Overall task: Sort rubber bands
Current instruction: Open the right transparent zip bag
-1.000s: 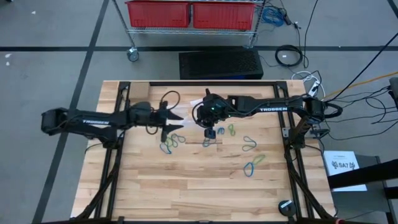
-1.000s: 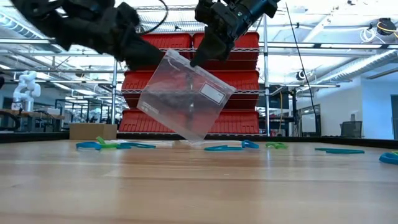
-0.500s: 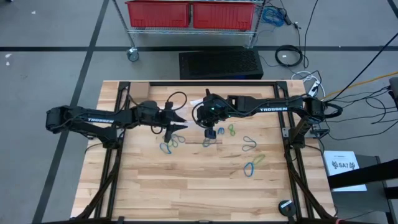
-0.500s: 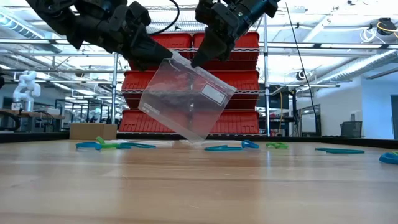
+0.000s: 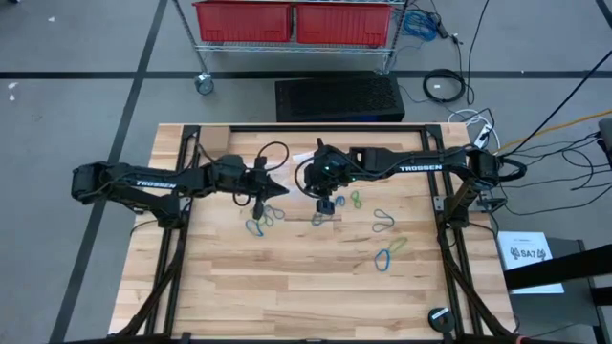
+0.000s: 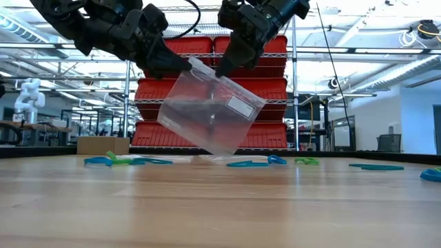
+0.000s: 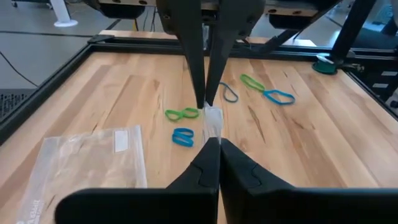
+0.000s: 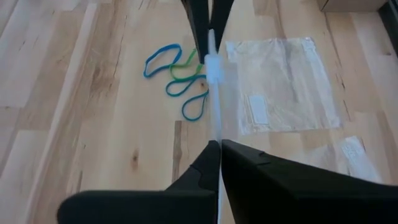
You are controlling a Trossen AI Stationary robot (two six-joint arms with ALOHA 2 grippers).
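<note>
The wooden table (image 5: 287, 287) carries the whole job, and sorting looks barely begun. Above its middle, both arms hold one clear plastic bag (image 6: 210, 114) in the air, tilted, by its top edge: the left gripper (image 6: 180, 67) is clamped on one top corner and the right gripper (image 6: 222, 69) is clamped partway along the same edge. In the low view something dark shows faintly inside, but whether any band is in it cannot be told. More clear bags lie flat on the table; one of them (image 8: 283, 84) shows below the right wrist. The rubber bands (image 5: 265, 219) remain loose on the wood, in small mixed clusters of blue, green and teal spread across the middle and right. Judging from this, the bag is only being readied, and nearly all the picking and separating by colour is left.
</note>
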